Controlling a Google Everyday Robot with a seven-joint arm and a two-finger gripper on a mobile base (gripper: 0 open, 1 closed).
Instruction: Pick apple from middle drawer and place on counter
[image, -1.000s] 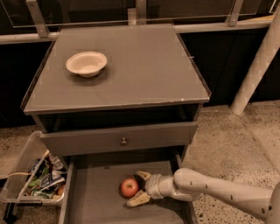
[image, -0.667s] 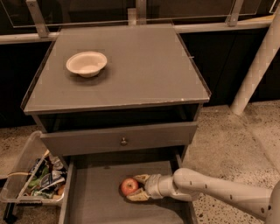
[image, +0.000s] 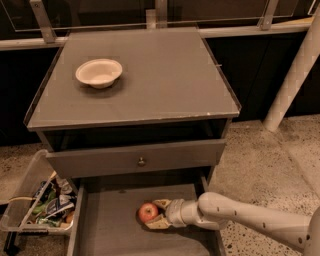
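The small red apple (image: 146, 212) lies on the dark floor of the open middle drawer (image: 112, 227), near its centre. My gripper (image: 154, 214) reaches in from the right on a pale arm, low over the drawer floor. Its two tan fingers (image: 161, 203) sit against the far and near sides of the apple and have closed on it. The apple still rests on the drawer floor. The grey counter (image: 160, 80) is the cabinet top above, with a thin pale edge.
A white bowl (image: 99, 72) stands on the counter's left rear. A partly open drawer's front with a round knob (image: 142, 161) overhangs the open drawer. A clear bin of packets (image: 42, 205) sits on the floor at left. A white post (image: 295, 70) rises at right.
My gripper has barely moved, and its fingers have narrowed from a wide gap to the apple's sides. The apple has stayed in place.
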